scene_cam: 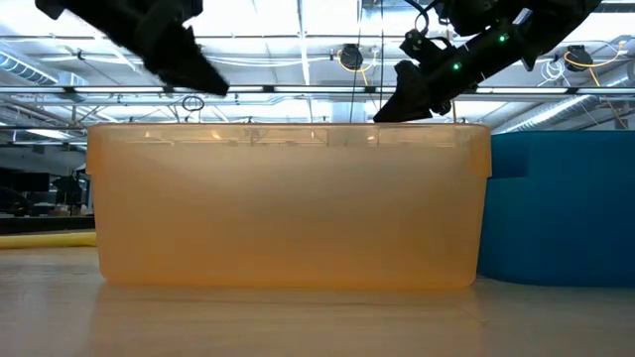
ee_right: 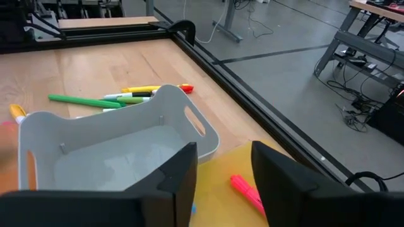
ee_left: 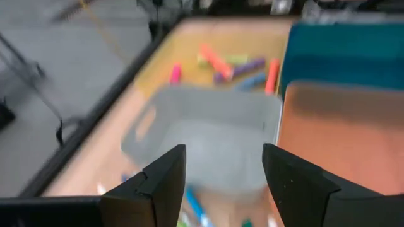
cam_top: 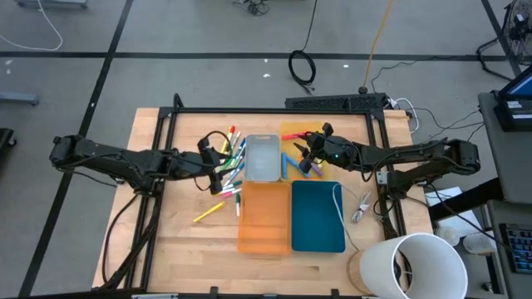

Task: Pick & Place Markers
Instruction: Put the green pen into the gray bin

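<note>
High view: unlabelled markers, trays.

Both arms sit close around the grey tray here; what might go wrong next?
The left pincer and right pincer flank the grey tray closely, so either arm might nudge it. The markers beside it lie crowded and overlapping; a grab may scatter neighbours. One yellow marker lies apart and might be missed.

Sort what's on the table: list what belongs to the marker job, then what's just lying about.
Job:
markers
grey tray
yellow tray
orange tray
teal tray
left gripper
right gripper

Lying about:
white cord
white bucket
</note>
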### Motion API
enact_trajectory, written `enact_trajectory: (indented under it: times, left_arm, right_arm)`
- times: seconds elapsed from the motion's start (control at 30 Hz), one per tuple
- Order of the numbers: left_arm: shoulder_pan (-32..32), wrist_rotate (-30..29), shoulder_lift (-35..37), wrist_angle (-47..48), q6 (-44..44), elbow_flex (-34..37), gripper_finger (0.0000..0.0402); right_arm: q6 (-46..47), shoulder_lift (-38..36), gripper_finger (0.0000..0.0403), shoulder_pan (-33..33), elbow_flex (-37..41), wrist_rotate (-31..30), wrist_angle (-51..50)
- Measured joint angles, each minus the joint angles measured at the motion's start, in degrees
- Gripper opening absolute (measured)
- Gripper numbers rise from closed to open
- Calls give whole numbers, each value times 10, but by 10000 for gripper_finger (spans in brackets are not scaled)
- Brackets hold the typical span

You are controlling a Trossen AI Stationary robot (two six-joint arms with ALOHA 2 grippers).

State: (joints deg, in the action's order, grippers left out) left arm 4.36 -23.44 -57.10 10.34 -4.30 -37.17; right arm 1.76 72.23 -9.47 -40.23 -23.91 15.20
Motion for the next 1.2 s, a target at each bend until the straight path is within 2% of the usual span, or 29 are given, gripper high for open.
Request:
enact_trajectory:
  times: [0.2, 0.33, 0.4, 0.57, 0.73, 1.0, 1.2]
  left_arm:
    - [0, -19, 0, 137, -94, 0, 212]
    - [-2, -64, 0, 180, -136, 0, 211]
    - [-10, -65, -1, 186, -154, 0, 211]
    - [-34, -42, -33, 196, -193, 0, 211]
    - [-66, 1, -115, 195, -198, 1, 211]
    - [-138, 65, -232, 198, -153, 1, 211]
    - [-171, 119, -259, 187, -147, -2, 211]
  right_arm:
    - [0, 0, 159, 0, 0, 0, 0]
    - [0, 0, 162, 0, 0, 0, 0]
    - [0, 0, 162, 0, 0, 0, 0]
    - [0, 0, 160, 0, 0, 0, 5]
    - [1, 0, 162, 0, 0, 0, 5]
    - [1, 0, 159, 0, -1, 0, 4]
    - [1, 0, 162, 0, -1, 1, 4]
